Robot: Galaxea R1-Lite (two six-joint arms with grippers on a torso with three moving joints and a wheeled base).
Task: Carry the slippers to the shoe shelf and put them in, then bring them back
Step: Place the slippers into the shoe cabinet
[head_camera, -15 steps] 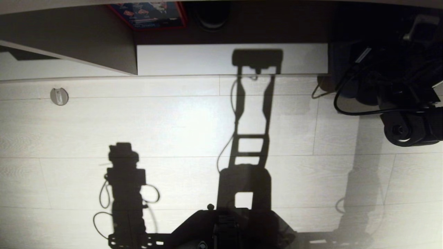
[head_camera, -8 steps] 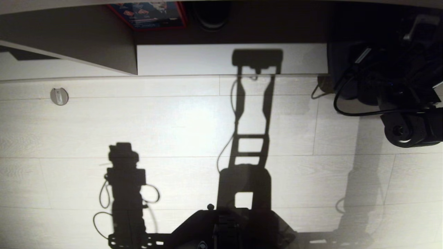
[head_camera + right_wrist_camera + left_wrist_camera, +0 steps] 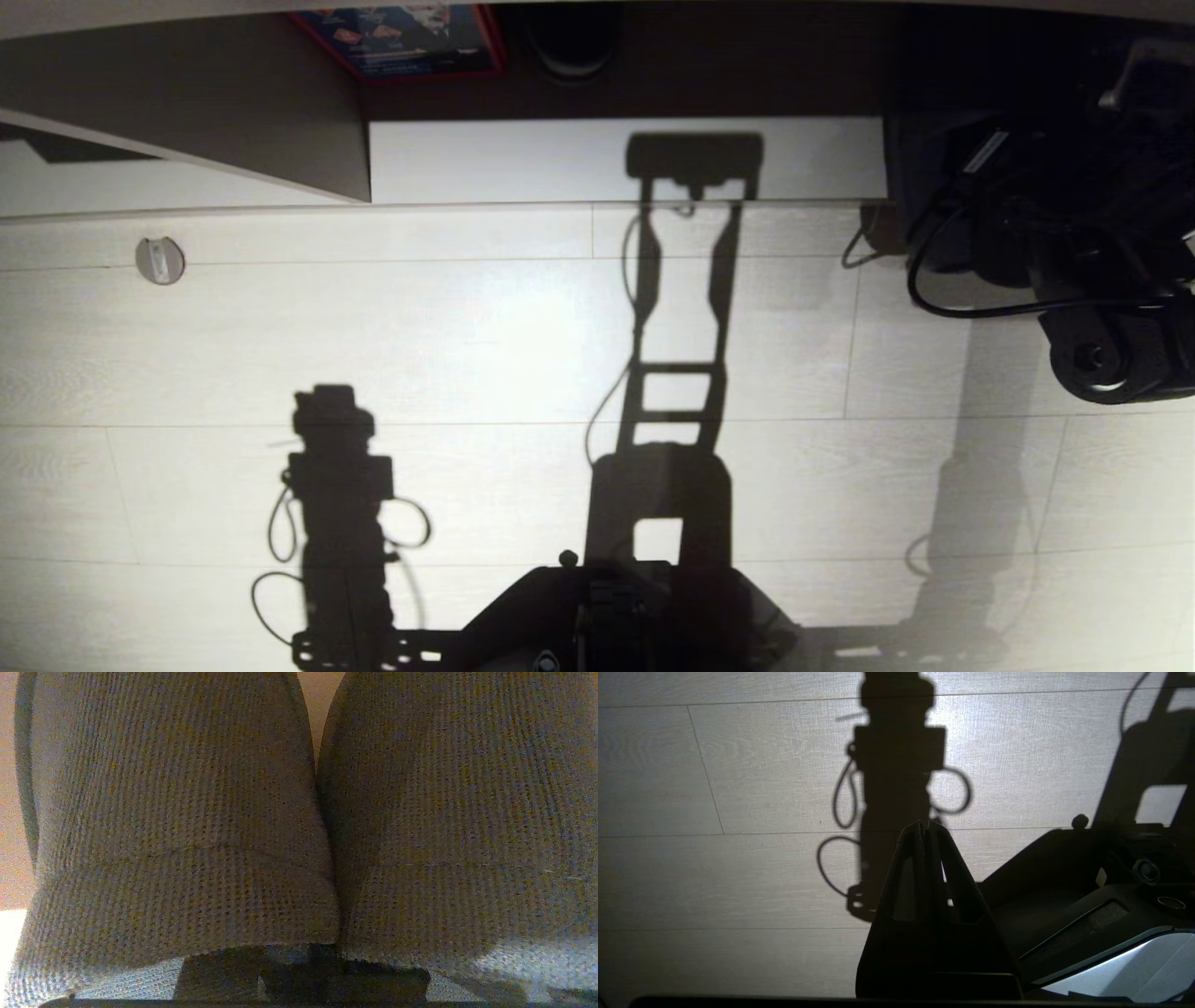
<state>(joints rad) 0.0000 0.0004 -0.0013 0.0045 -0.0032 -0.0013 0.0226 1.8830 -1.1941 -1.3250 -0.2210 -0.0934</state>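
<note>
- Filling the right wrist view, the slippers (image 3: 308, 812) hang side by side, 2 knit toes touching along a seam that runs up the middle of the frame; the right claw (image 3: 299, 970) shows only as a dark block at the bottom centre, under their near edges.
- Its jaws are pressed nearly together and I judge them to be pinching both slippers, though the contact itself is hidden by the fabric.
- At the right edge of the head view the right arm (image 3: 1102, 355) is a dark mass with a looping cable; the slippers cannot be made out there.
- Across the top of the head view runs the shoe shelf (image 3: 616, 159), a pale board with a dark back and a slanted panel at upper left; a red-edged box (image 3: 401, 37) sits at the top.
- Centre of the left wrist view, the left claw (image 3: 924, 830) has its tips pressed together over the pale floor (image 3: 714, 882), holding nothing.
- Risks, as I judge them: a thin pinch on soft fabric could let 1 slipper slide out during a swing; the hanging toes could catch the shelf's front edge; the loose cable could snag.
</note>
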